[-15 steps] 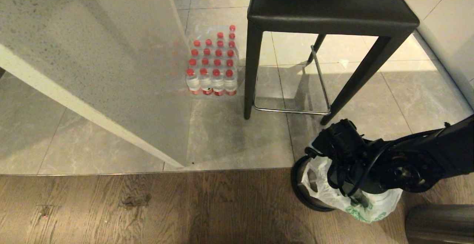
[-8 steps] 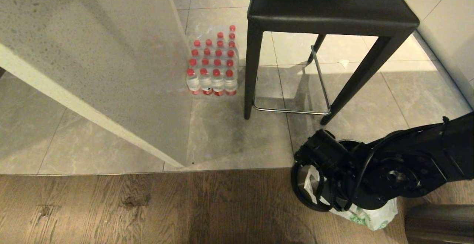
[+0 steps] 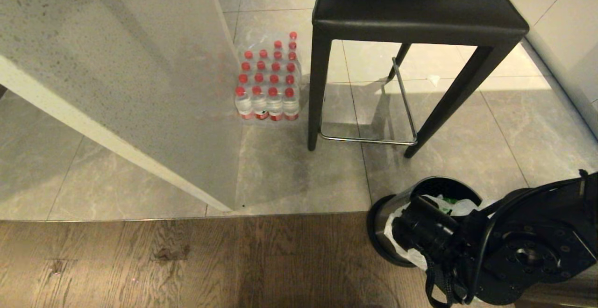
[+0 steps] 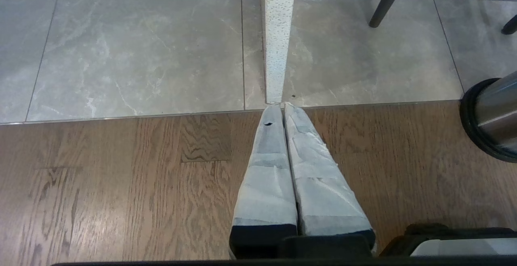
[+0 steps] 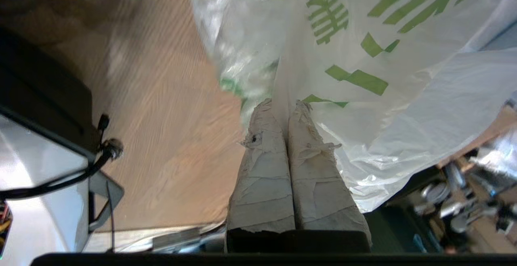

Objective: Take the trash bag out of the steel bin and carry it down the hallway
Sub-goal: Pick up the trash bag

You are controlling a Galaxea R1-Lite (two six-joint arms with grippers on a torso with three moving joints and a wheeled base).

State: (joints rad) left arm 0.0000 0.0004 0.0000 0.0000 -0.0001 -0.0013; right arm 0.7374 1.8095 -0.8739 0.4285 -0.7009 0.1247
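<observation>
The right arm reaches in from the right edge of the head view, its wrist bent low at the bottom right. The right hand (image 5: 287, 106) has its taped fingers (image 5: 262, 169) pinched together on thin white plastic. The left hand (image 4: 281, 106) points down over the floor, fingers pressed together, holding nothing.

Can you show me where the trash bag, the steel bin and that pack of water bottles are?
trash bag (image 5: 363, 52): right wrist view, on its green-printed side.
steel bin (image 3: 379, 214): head view, on its shiny wall.
pack of water bottles (image 3: 267, 83): head view, among the red caps.
</observation>
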